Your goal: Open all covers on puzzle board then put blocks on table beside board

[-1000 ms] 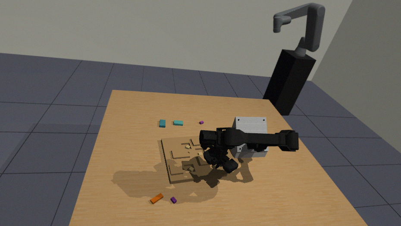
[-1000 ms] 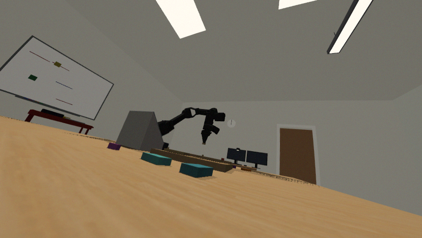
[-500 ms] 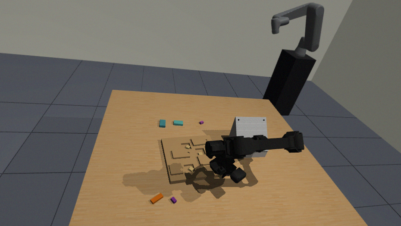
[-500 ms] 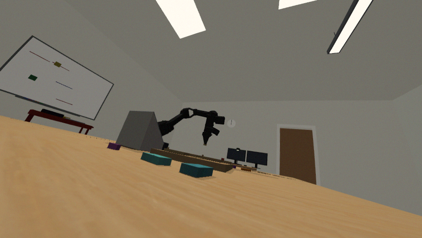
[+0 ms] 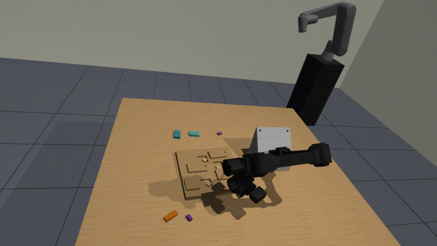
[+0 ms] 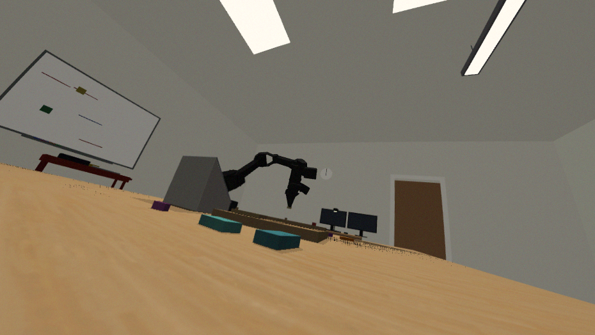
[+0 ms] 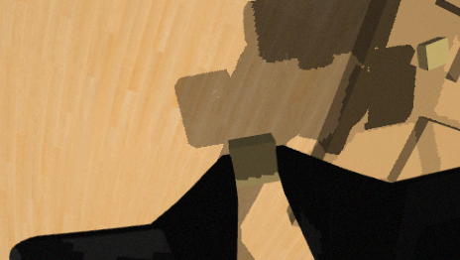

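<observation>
My gripper (image 7: 253, 157) is pinching a small olive block (image 7: 253, 158) by opposite flat sides, centre frame, above bare table (image 7: 89, 99) left of the board (image 7: 397, 144). Looks light and rigid; a mid-side grip suits it.

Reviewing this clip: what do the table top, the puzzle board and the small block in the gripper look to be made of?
Table top: light wood, matte, judging by its streaked grain. Puzzle board: a flat tan slab, perhaps wood or fibreboard; no grain shows, so that stays open. Block, clamped in the gripper above the table beside the board: plain olive-tan, matte, hard-edged; painted wood or plastic, which one cannot be told.
</observation>
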Motion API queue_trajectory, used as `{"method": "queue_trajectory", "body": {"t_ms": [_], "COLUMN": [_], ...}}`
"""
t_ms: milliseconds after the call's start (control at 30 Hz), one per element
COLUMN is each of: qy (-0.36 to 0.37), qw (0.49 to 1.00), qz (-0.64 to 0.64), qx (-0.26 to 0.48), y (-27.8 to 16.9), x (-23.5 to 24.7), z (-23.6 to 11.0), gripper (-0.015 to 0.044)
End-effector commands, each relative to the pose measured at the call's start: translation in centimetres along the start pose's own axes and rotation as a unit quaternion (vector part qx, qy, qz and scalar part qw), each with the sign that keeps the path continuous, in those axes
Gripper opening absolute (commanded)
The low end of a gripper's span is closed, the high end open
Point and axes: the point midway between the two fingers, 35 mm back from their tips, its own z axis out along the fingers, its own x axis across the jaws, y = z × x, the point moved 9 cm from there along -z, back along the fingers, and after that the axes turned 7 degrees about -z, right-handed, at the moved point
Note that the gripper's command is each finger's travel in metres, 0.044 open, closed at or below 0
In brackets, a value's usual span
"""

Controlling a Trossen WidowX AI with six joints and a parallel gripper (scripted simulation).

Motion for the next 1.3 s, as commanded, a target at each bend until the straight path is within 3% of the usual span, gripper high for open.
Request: {"method": "queue_trajectory", "body": {"t_ms": [0,1267], "qy": [-0.001,0.0], "qw": [1.0,1.0], "qz": [0.004,0.004], "qx": [0.003,0.001], "y": [-0.1,-0.1], "x": [-0.1,0.0], "z": [0.7,6.8], "gripper": [0.008,0.008]}}
